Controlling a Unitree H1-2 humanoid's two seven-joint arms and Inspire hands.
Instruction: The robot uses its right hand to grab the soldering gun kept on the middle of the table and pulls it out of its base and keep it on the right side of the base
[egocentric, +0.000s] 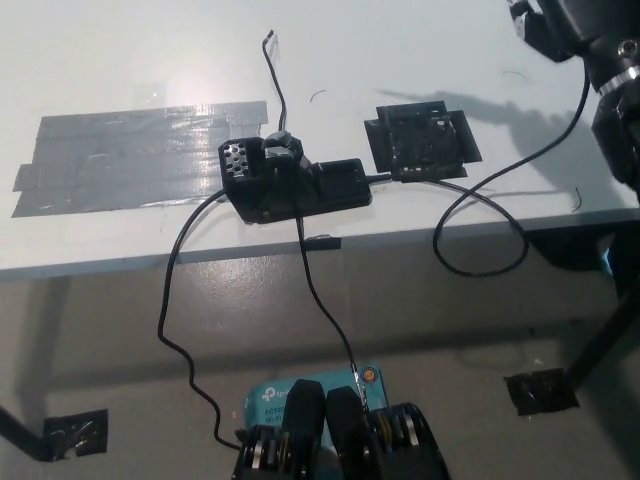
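The black soldering base (295, 181) stands near the table's front edge, at the middle, and its holder is empty. The soldering gun itself is out of the picture. Only part of my black right hand (556, 24) shows at the top right corner, cut off by the picture's edge, high above and to the right of the base. A black cable (480, 200) runs from the base, loops over the table edge and climbs toward that hand. My left hand does not show.
A black tape patch (422, 141) lies on the white table (120, 60) just right of the base. A wide grey tape strip (130, 155) lies to the left. Other cables (175, 300) hang over the front edge toward the floor.
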